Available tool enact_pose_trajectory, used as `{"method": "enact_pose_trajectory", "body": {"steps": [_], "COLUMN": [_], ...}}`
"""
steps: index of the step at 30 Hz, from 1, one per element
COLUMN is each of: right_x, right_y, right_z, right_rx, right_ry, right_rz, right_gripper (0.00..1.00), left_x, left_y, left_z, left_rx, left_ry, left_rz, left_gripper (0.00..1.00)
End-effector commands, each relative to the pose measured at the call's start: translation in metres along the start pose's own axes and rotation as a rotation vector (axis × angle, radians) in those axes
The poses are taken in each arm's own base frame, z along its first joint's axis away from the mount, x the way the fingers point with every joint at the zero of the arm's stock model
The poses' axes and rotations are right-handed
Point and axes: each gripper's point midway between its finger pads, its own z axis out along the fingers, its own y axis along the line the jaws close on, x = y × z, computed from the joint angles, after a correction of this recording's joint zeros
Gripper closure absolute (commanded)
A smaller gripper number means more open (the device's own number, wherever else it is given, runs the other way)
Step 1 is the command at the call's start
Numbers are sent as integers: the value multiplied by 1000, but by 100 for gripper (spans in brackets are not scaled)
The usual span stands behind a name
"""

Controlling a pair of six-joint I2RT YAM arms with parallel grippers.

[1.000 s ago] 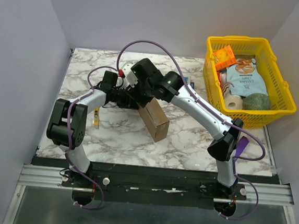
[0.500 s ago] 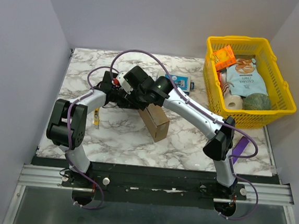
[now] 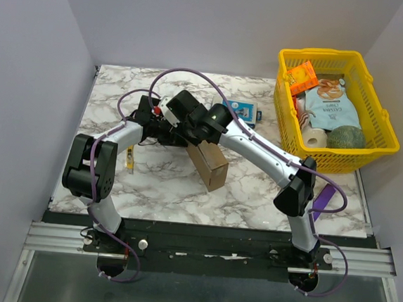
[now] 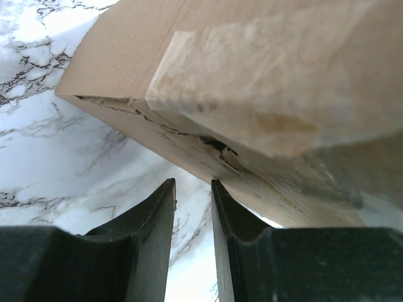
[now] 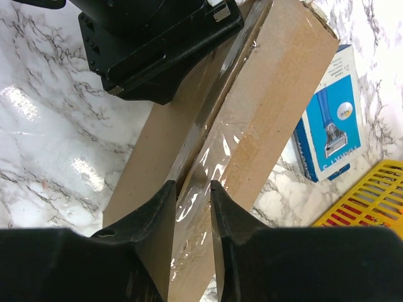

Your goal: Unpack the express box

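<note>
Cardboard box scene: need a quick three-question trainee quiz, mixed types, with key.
1. Fill in: the seam of the cardboard box is covered with clear ____.
2. What lies on the table on the far side of the cardboard box? A) a blue box B) a red mug C) a pair of scissors
3. True or false: the basket stands to the right of the cardboard box, not touching it.
Key: 1 tape; 2 A; 3 true.
</note>
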Motion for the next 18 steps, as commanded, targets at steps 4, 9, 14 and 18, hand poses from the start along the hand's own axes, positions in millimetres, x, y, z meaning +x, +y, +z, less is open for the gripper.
{"method": "enact_pose_trajectory", "body": {"steps": [4,9,14,18], "right_x": [6,4,-7,-18], "right_y": [1,-2,-12,-24], "right_z": [6,3,-5,-11], "right_rx": [17,34,61,114], "right_ry": [33,34,1,-30], "right_rz": [-48,-99,-112,-137], "right_gripper": [66,79,100,100], "left_x": [-8,-6,-6,-5], "left_y": [-9,-8,-8,-6], "left_z": [-3,-2,-1,1], "left_rx": [13,13,15,14], "left_ry": [-34,-30,-27,-23], "left_rz": [28,24,17,11], "left_gripper": [62,62,62,62]}}
